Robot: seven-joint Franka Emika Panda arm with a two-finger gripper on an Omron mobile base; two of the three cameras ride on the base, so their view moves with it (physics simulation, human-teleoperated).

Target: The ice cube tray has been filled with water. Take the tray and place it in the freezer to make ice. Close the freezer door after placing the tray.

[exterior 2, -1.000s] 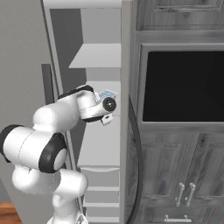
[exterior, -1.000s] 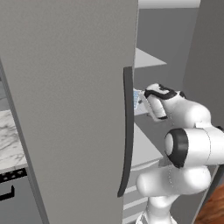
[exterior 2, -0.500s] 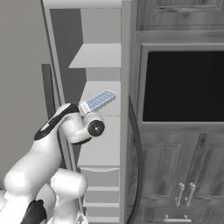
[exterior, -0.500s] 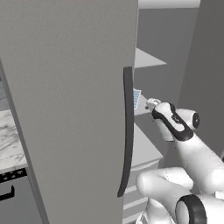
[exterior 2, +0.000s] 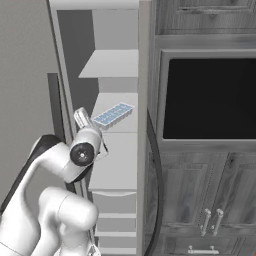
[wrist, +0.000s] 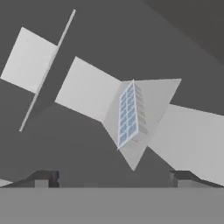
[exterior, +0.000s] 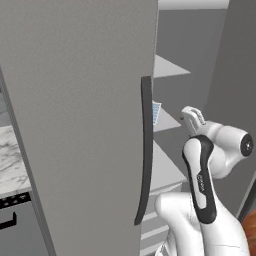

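Ice cube tray (exterior 2: 114, 114) rests on shelf (exterior 2: 116, 127); my tool (wrist: 112, 177), spread and empty, should clear before swinging freezer door (exterior: 80, 125).

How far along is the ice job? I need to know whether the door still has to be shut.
Done: the ice cube tray lies on a white shelf in the freezer. In hand: nothing; the gripper is open, apart from the tray. Left: the freezer door stands open and needs closing.
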